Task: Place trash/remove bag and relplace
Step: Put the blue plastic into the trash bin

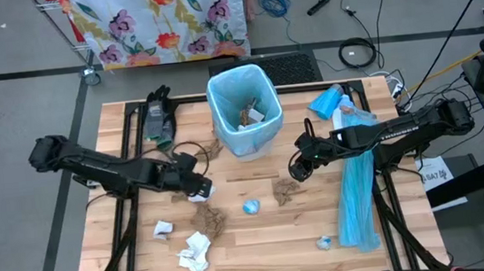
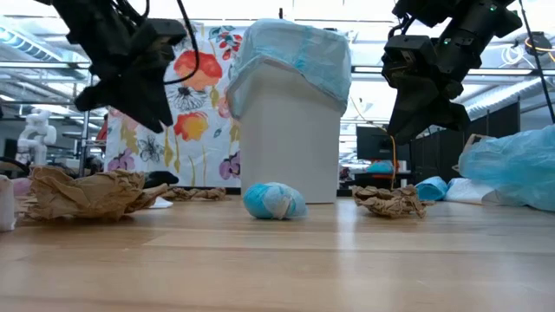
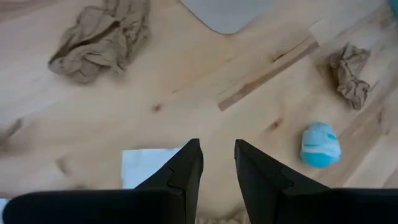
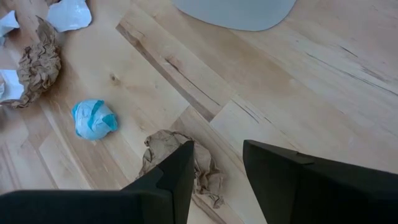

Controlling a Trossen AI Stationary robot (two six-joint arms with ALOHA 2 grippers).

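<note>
Trash is seen scattered across the wooden table (image 1: 262,249), mostly in the lower half of the high view: a brown paper wad (image 1: 206,220) left of centre, white tissue wads (image 1: 194,252) at lower left, a pale-blue ball (image 1: 251,207) at centre, and a second brown wad (image 1: 284,191) just right of it. More trash is seen inside the blue-lined bin (image 1: 244,107) at upper centre. The left gripper (image 1: 195,186) is held above the table, fingers parted, nothing between them. The right gripper (image 1: 299,167) is held likewise, empty, over the second brown wad. A long light-blue plastic strip (image 1: 356,197) is draped at right.
</note>
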